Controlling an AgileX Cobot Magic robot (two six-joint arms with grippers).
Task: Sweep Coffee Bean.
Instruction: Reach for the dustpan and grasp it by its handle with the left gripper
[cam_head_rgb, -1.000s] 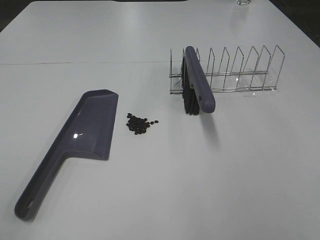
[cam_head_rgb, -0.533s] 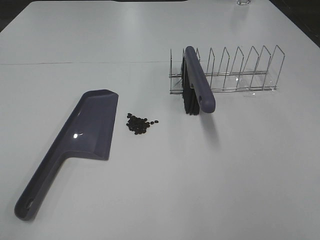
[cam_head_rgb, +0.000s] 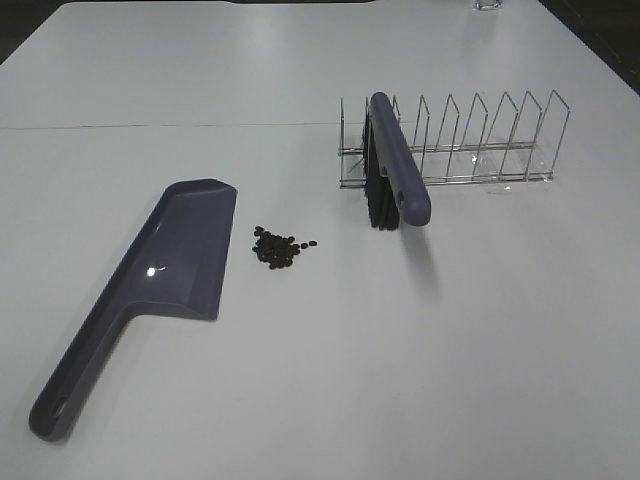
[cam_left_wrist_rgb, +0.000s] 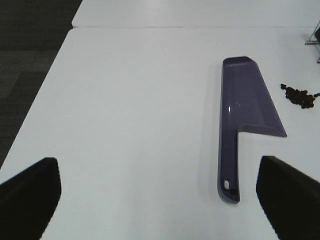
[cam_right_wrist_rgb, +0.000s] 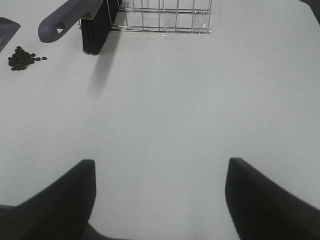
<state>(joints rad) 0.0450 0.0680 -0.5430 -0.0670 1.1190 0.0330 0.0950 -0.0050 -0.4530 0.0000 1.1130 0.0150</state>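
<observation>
I've swept nothing yet: coffee beans (cam_head_rgb: 280, 249) lie beside the dustpan (cam_head_rgb: 170, 270), brush (cam_head_rgb: 398, 172) untouched, left fingers (cam_left_wrist_rgb: 30, 195) and right fingers (cam_right_wrist_rgb: 60, 200) apart.

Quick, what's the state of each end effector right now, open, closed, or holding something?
Left end effector: open, holding nothing.
Right end effector: open, holding nothing.

White table (cam_head_rgb: 320, 390), purple dustpan (cam_head_rgb: 185, 250), coffee beans (cam_head_rgb: 280, 249), wire rack (cam_head_rgb: 455, 180)
</observation>
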